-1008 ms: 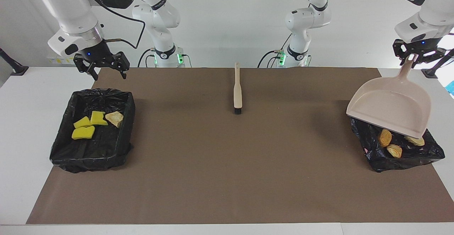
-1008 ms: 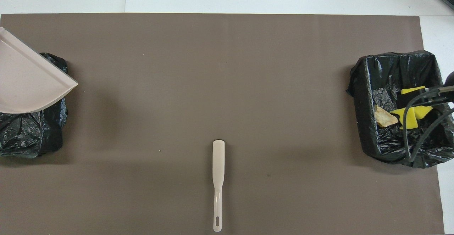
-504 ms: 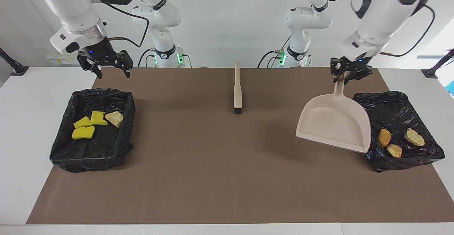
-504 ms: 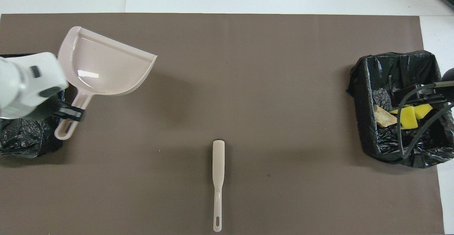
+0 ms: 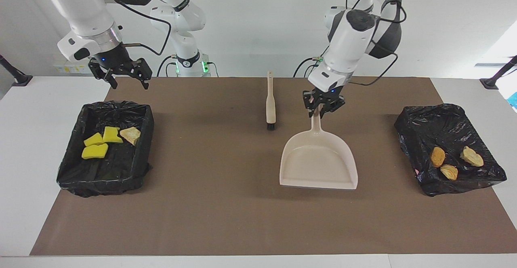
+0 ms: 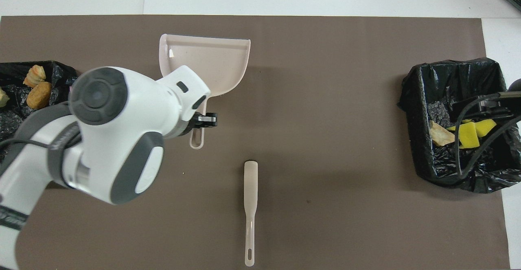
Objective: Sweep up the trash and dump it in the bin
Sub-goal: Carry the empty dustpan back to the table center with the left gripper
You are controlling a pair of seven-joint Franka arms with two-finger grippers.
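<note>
two grippers: left gripper (image 5: 321,107) clamps the dustpan (image 5: 319,163) handle mid-desk, right gripper (image 5: 123,76) hangs wide open, empty.

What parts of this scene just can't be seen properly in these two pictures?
- Overhead view: the left arm covers the dustpan nearest its handle, and most of the left claw.
- Overhead view: the picture's edge cuts off the bin holding the bread-like lumps.
- Overhead view: cables cross the yellow sponge pieces in the other bin.
- Facing view: whether the dustpan rests on the mat is unclear.
</note>
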